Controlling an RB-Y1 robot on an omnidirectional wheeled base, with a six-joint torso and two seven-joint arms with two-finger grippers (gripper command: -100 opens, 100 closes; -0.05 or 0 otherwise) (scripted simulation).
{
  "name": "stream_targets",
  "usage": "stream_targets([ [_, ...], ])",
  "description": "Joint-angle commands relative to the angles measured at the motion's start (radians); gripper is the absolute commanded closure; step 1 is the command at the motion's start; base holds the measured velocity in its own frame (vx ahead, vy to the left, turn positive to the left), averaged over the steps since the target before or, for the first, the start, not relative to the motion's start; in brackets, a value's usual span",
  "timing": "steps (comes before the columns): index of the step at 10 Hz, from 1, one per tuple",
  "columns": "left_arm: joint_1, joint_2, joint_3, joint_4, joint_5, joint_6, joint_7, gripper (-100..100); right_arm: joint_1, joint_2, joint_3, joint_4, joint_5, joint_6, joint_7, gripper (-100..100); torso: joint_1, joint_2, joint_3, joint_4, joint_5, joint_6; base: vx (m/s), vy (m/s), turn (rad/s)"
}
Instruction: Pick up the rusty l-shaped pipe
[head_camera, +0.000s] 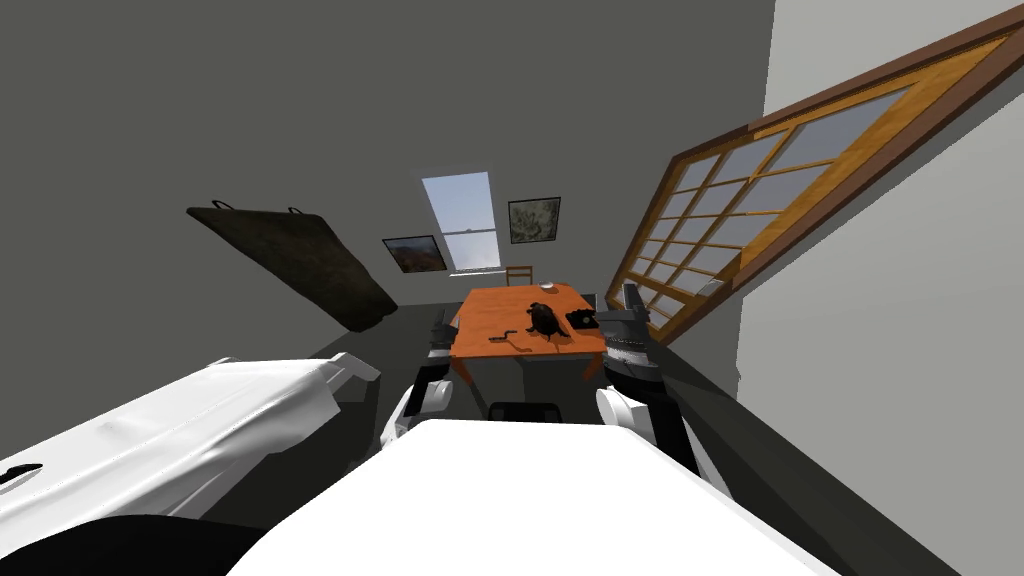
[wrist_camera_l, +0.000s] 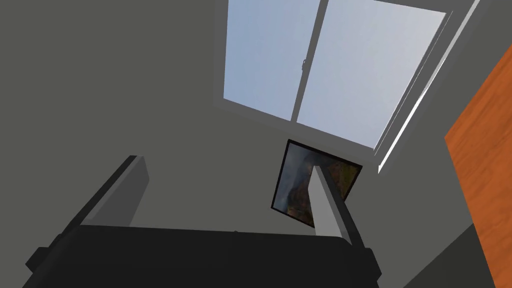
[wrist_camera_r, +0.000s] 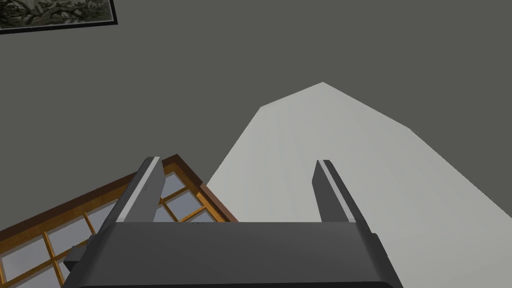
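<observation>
**Pipe (head_camera: 509, 338) lies small and dark near the front of the table (head_camera: 480, 312); both grippers wide**

The pipe is hard to make out in the head view. It is a thin, dark, bent line on the orange top, close to the table's front edge, and I cannot tell any rust colour on it. Just beside it, toward the table's middle, sits a black rounded thing (head_camera: 543, 320) whose kind I cannot tell. A flat black thing (head_camera: 580, 319) lies near the table's right edge, and a small pale thing (head_camera: 547, 288) sits at its far edge. A chair (head_camera: 519, 274) stands half hidden behind the table.

The left gripper (head_camera: 441, 330) hangs at the table's left side and the right gripper (head_camera: 628, 298) at its right side, both apart from the pipe. They are too small there to read. The left wrist view shows its fingers (wrist_camera_l: 325, 205) spread wide with nothing between them, and a strip of the table's orange edge beside them. In the right wrist view the fingers (wrist_camera_r: 142, 192) stand just as wide and hold nothing.
</observation>
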Motion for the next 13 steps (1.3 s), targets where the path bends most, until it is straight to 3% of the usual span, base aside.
stream_targets([
  [1,-0.019,0.003,0.002,0.048,0.014,0.039,0.020,-100,0.000,0.000,0.000,0.000,0.000,0.000,0.000,0,0.000,0.000,0.000,0.000,0.000,0.000,-0.029,-0.030,-0.058],
  [3,-0.035,0.003,0.003,0.083,0.023,0.065,0.032,-100,0.000,0.000,0.000,0.000,0.000,0.000,0.000,0,-0.002,0.001,0.000,0.000,0.000,0.000,-0.028,-0.037,-0.033],
  [6,-0.088,0.000,0.006,0.189,0.050,0.147,0.068,-100,0.000,0.000,0.000,0.000,0.000,0.000,0.000,0,-0.002,0.000,0.000,0.000,0.000,0.000,-0.018,-0.041,-0.027],
  [7,-0.088,0.000,0.006,0.189,0.050,0.151,0.068,-100,0.000,0.000,0.000,0.000,0.000,0.000,0.000,0,-0.002,0.000,0.000,0.000,-0.001,0.000,-0.016,-0.043,0.003],
  [13,-0.191,-0.007,0.014,0.359,0.091,0.315,0.118,-100,0.000,0.000,0.000,0.000,0.000,0.000,0.000,0,-0.002,-0.001,-0.001,0.000,-0.001,0.000,-0.002,-0.056,0.010],
])
